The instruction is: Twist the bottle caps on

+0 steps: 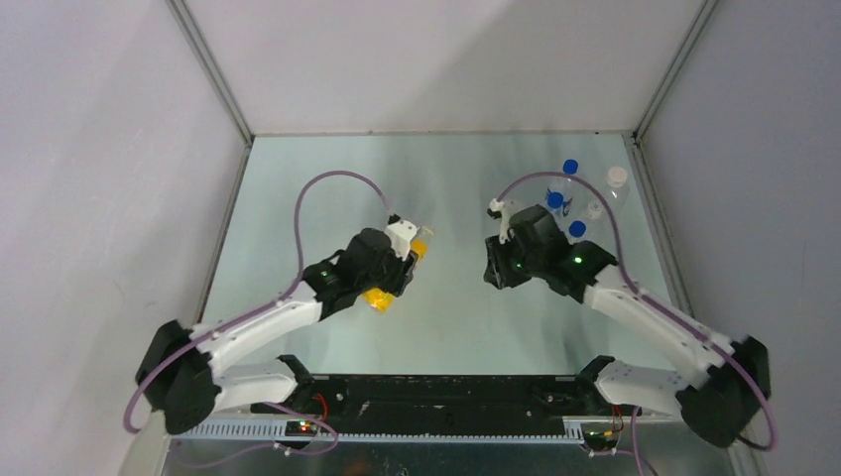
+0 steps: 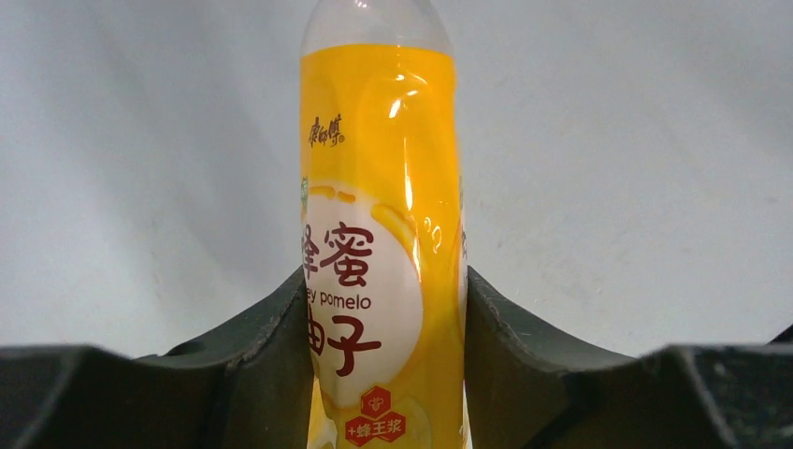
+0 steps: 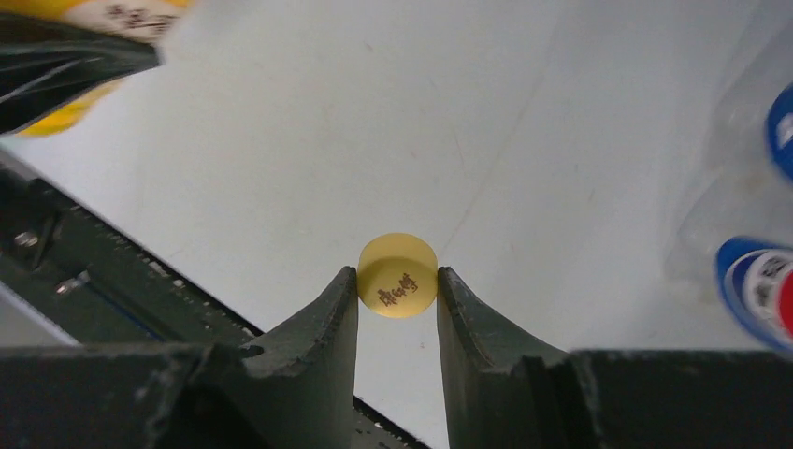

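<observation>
Two grips are set: the left gripper is clamped on the labelled body of the yellow-orange plastic bottle, and the right gripper pinches the small round yellow plastic cap, well right of that bottle. Next, I reckon, the cap must meet the bottle's neck squarely, then twist.

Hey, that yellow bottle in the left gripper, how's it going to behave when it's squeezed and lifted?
The yellow bottle probably flexes: its wrap shows creases just above the left gripper. It looks empty at the clear shoulder, so it is likely light. The glossy sleeve may slip or twist during capping.
</observation>
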Controlling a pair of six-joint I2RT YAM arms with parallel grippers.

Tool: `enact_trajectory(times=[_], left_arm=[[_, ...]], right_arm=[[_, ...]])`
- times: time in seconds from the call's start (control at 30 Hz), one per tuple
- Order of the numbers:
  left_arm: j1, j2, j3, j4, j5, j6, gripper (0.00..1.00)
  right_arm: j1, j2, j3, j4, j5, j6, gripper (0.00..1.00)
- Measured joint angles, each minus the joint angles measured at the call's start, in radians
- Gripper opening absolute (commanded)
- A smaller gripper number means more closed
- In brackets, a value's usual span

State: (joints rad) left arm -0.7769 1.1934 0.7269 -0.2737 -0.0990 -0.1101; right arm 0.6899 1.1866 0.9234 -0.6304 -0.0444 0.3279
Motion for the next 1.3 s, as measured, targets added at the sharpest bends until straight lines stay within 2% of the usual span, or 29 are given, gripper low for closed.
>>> enact_trajectory(times=[0.2, 0.4, 0.7, 1.0, 1.3], left_arm=[[-0.003, -0.214, -0.036, 0.127, 0.066, 0.125, 0.37], [-0.005, -0.366, -0.126, 0.277, 0.164, 0.28, 0.37], [-0.006, -0.422, -0.156, 0.306, 0.349, 0.509, 0.39], [-0.006, -0.401, -0.087, 0.197, 0.543, 0.617, 0.37], [-0.006, -0.383, -0.031, 0.155, 0.713, 0.614, 0.19]], right_arm=[[0.0, -0.235, 0.05, 0.023, -0.127, -0.24, 0.0], [0.0, -0.392, 0.061, 0.091, -0.27, -0.499, 0.0], [0.0, -0.389, 0.159, 0.09, -0.481, -0.835, 0.0], [0.0, -0.373, 0.164, 0.042, -0.622, -1.056, 0.0], [0.0, -0.352, 0.164, -0.037, -0.703, -1.211, 0.0]])
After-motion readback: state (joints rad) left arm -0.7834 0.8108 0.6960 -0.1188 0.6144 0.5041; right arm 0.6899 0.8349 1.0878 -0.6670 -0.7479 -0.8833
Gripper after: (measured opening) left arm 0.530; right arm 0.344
